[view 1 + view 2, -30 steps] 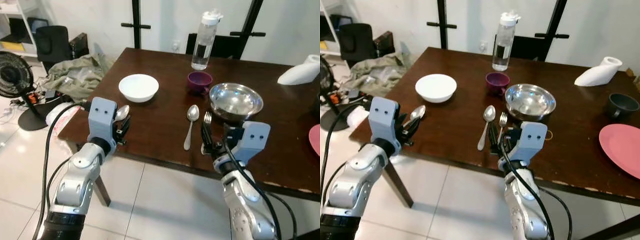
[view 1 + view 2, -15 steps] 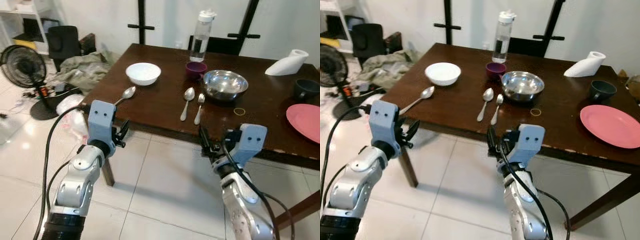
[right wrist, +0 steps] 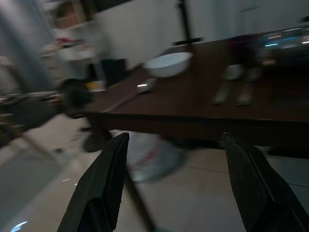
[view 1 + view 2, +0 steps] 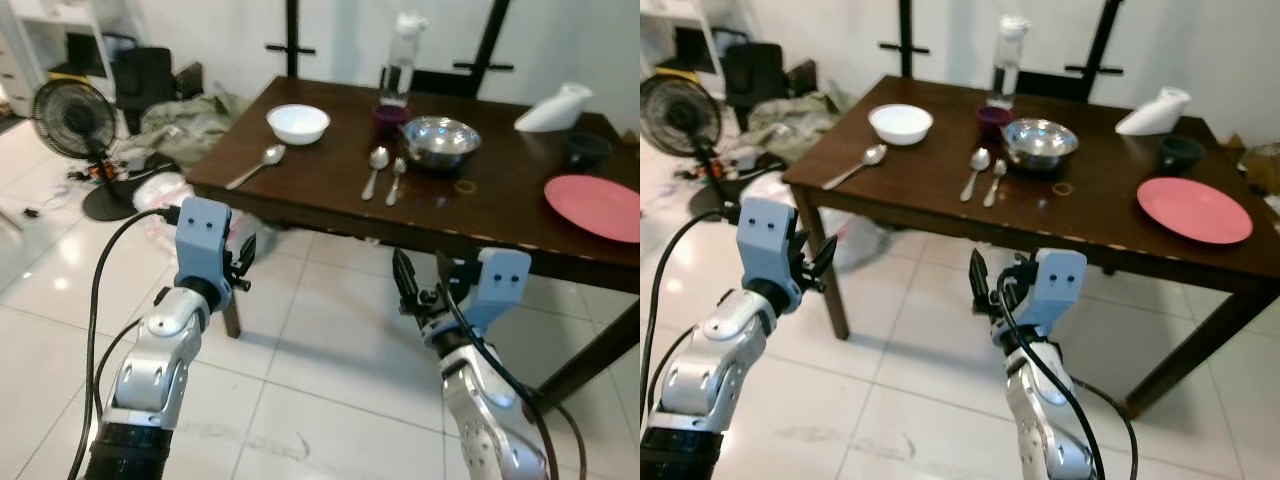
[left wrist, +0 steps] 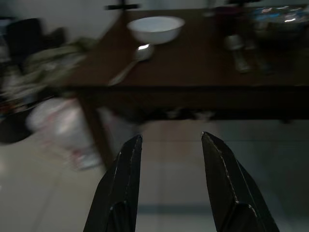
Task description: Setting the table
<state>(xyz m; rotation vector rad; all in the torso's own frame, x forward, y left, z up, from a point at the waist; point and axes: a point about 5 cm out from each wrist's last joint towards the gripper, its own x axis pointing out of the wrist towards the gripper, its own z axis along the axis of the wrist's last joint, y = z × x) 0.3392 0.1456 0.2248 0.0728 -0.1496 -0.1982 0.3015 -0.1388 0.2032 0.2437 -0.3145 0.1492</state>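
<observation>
The dark wooden table (image 4: 330,200) stands ahead of me, a step away. On it lie a white bowl (image 4: 298,123), a spoon (image 4: 257,166) near the left edge, a second spoon (image 4: 376,165) beside a fork (image 4: 396,175), a steel bowl (image 4: 440,140), a purple cup (image 4: 388,117), a water bottle (image 4: 400,50), a pink plate (image 4: 595,207) and a dark cup (image 4: 585,150). My left gripper (image 4: 243,262) is open and empty over the floor, short of the table's left corner. My right gripper (image 4: 422,285) is open and empty below the table's front edge.
A floor fan (image 4: 65,115), a heap of clothes (image 4: 180,120), a black chair (image 4: 145,75) and a white plastic bag (image 4: 165,195) stand left of the table. A white curved object (image 4: 552,107) and a small ring (image 4: 466,186) lie on the table. Pale tiles (image 4: 320,400) stretch before me.
The whole view has pulled back from the table. My grippers, which were at the left spoon and the fork, are now off the table over the floor; both utensils lie on the table.
</observation>
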